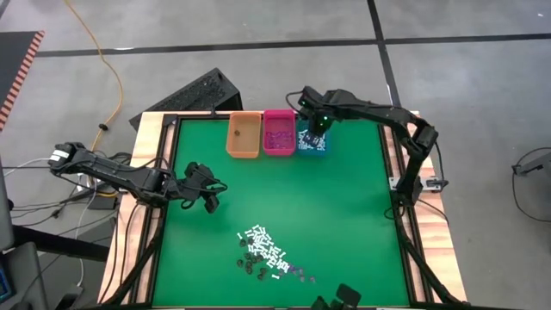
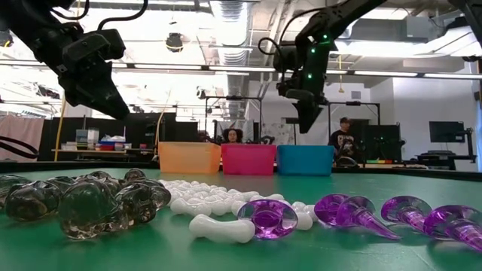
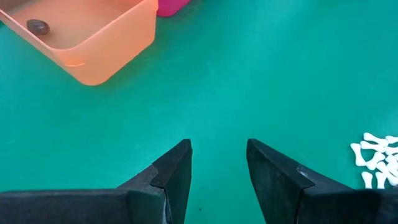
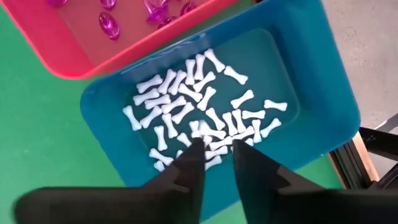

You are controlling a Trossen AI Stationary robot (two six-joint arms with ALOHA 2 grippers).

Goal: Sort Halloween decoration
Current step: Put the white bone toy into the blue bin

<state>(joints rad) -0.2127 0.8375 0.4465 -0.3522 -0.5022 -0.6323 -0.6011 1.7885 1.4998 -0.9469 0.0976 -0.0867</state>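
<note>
While the right hand (image 4: 214,152) hangs part-open over the teal bin (image 4: 323,87), at 12 o'clock on the worktop (image 1: 344,189), a clinging white bone (image 4: 242,98) could ride out; the left hand (image 3: 217,168) waits open at 9.

We seem to be in a robotics lab or workshop: exposed ceiling ducts (image 2: 233,11) and strip lights overhead, a taped concrete floor (image 1: 258,43), a yellow cable (image 1: 108,65), monitors (image 2: 446,132), and two people (image 2: 233,136) behind the green table (image 1: 344,198).

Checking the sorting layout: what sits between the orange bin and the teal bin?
The pink bin, holding purple bits, stands between the orange bin and the teal bin, seen in the high view.
</note>
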